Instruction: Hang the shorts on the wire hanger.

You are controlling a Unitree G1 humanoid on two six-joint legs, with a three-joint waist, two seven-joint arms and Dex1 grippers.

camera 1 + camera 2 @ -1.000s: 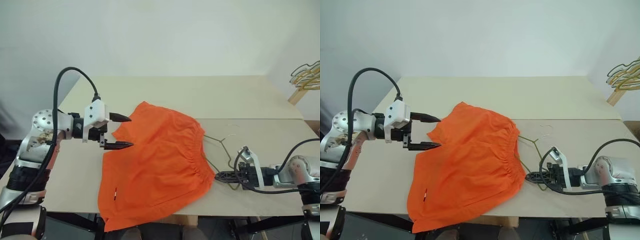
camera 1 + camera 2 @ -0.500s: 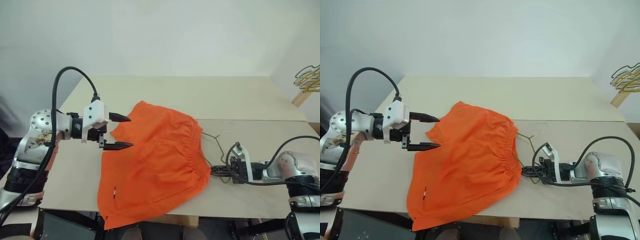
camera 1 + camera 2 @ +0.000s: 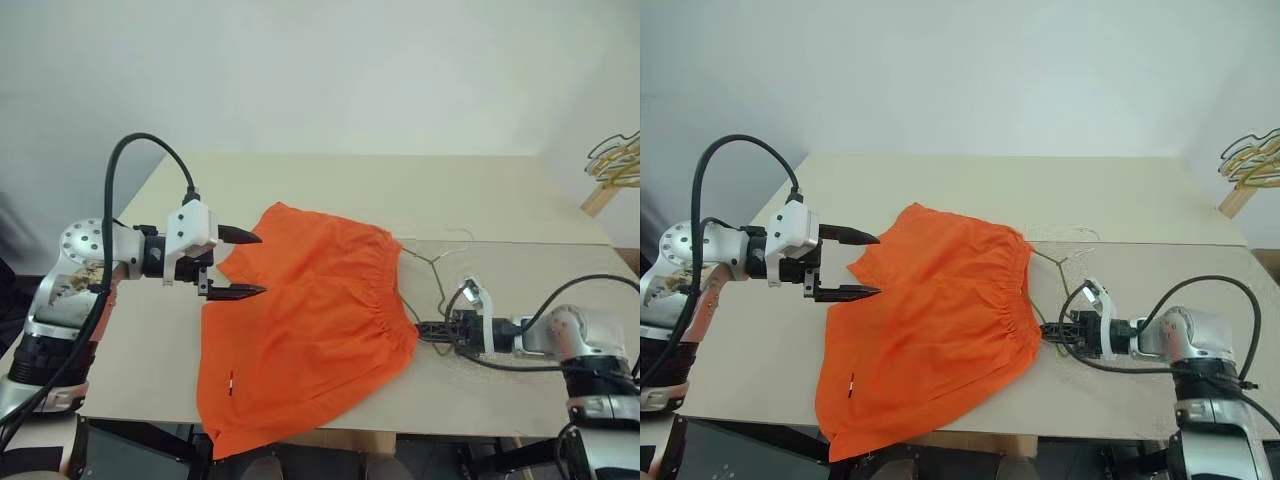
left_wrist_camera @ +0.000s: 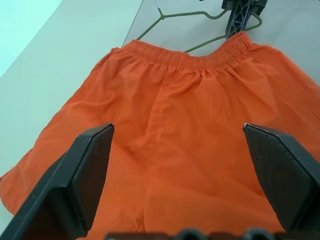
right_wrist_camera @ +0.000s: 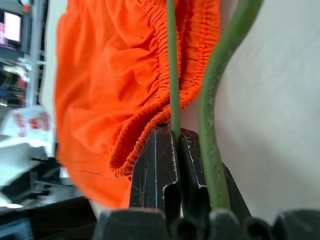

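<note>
Orange shorts (image 3: pixel 305 325), right gripper (image 3: pixel 432 328) pinching wire hanger (image 3: pixel 432 277)

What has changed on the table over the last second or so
The right gripper, shut on the wire hanger, has pushed it toward the shorts, so its fingertips now sit at the elastic waistband. The camera also shifted slightly. The left gripper stayed open and hovering at the shorts' far side; the shorts lie much as before.

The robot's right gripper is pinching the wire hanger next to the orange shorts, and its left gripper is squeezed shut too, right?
Not quite. The left gripper is wide open, hovering at the leg end of the shorts, as the left eye view shows. The rest holds: the right gripper is shut on the wire hanger beside the waistband.
</note>
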